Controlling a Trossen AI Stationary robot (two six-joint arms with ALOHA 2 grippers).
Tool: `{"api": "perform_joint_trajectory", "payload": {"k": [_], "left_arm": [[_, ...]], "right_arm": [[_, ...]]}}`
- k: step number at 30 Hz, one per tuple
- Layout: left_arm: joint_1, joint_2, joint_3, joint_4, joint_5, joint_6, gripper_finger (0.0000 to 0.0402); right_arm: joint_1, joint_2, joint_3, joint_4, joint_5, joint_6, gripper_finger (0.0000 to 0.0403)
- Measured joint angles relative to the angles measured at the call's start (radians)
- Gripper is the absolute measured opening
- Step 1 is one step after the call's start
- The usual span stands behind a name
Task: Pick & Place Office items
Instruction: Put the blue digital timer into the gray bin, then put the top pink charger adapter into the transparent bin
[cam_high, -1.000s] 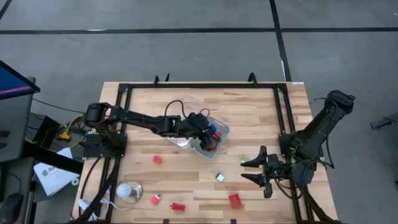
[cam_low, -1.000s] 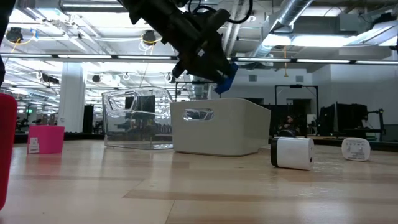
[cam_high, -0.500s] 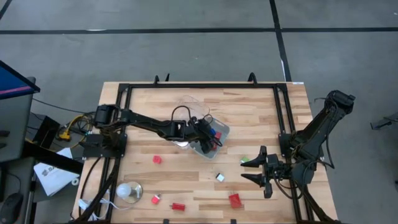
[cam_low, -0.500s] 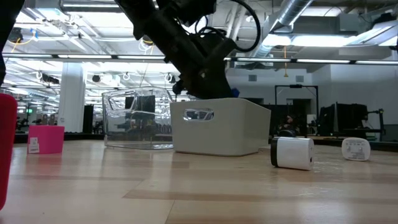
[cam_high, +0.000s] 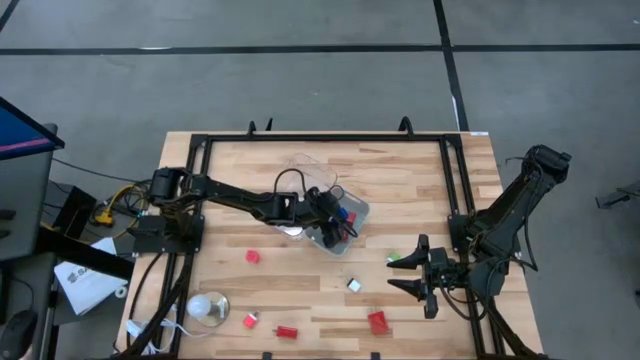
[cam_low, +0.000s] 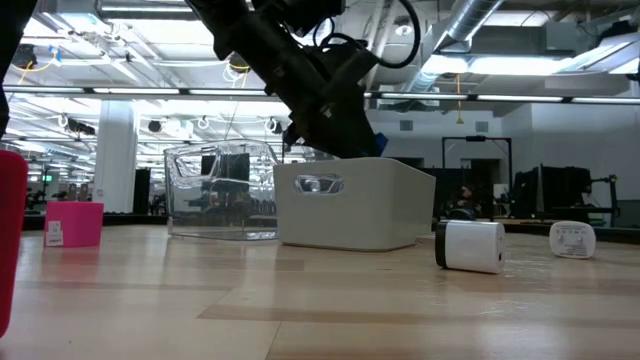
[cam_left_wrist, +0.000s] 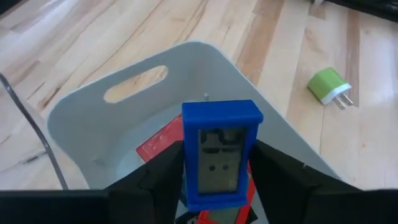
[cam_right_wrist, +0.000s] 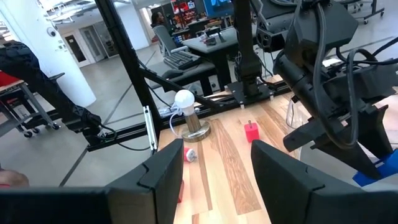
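Observation:
My left gripper (cam_left_wrist: 217, 171) is shut on a blue rectangular piece (cam_left_wrist: 219, 152) with a grey window in its face. It hangs over the white bin (cam_left_wrist: 93, 124); in the high view the gripper (cam_high: 335, 222) is over that bin (cam_high: 357, 213). Red pieces (cam_left_wrist: 158, 140) lie on the bin's floor. More pieces lie on the table: red ones (cam_high: 253, 256) (cam_high: 377, 322) (cam_high: 287, 331), a white one (cam_high: 354, 284) and a green plug (cam_left_wrist: 329, 87). My right gripper (cam_high: 408, 275) waits open near the table's right side. My left gripper pinches the blue piece between its two fingers (cam_left_wrist: 163, 171), one on each long side of its lower half (cam_left_wrist: 189, 177). The fingers slant down from the table's left side. The piece is lifted clear, just above the red pieces in the bin.
A clear tray (cam_low: 220, 190) stands behind the white bin (cam_low: 355, 205). A round whitish object with a cord (cam_high: 208, 307) sits at the near left. A black frame (cam_high: 448, 190) borders the table. A white piece and red pieces lie between the bin and the near edge.
My left gripper has moved down and a little toward the table's right, carrying the blue piece from above the white bin's rim down into its opening. It has stayed shut on the piece. The right arm has kept still.

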Motion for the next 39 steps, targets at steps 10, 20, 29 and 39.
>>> {"api": "perform_joint_trajectory", "payload": {"k": [10,20,29,39], "left_arm": [[0.000,-0.006,0.000,0.000,0.000,0.067,0.0246],[-0.015,-0.344,-0.001,-0.157,0.225,0.204,0.0242],[-0.178,-0.709,0.001,-0.462,0.232,0.096,0.0203],[-0.404,-0.648,-0.001,-0.691,0.008,-0.145,0.0192]], "right_arm": [[0.000,0.000,0.000,0.000,-0.002,-0.004,0.0182],[0.000,0.000,0.000,-0.002,-0.002,-0.005,0.0182],[0.001,0.000,0.000,-0.005,-0.002,0.000,0.0182],[0.001,0.000,0.000,-0.009,-0.002,0.003,0.0182]]}}
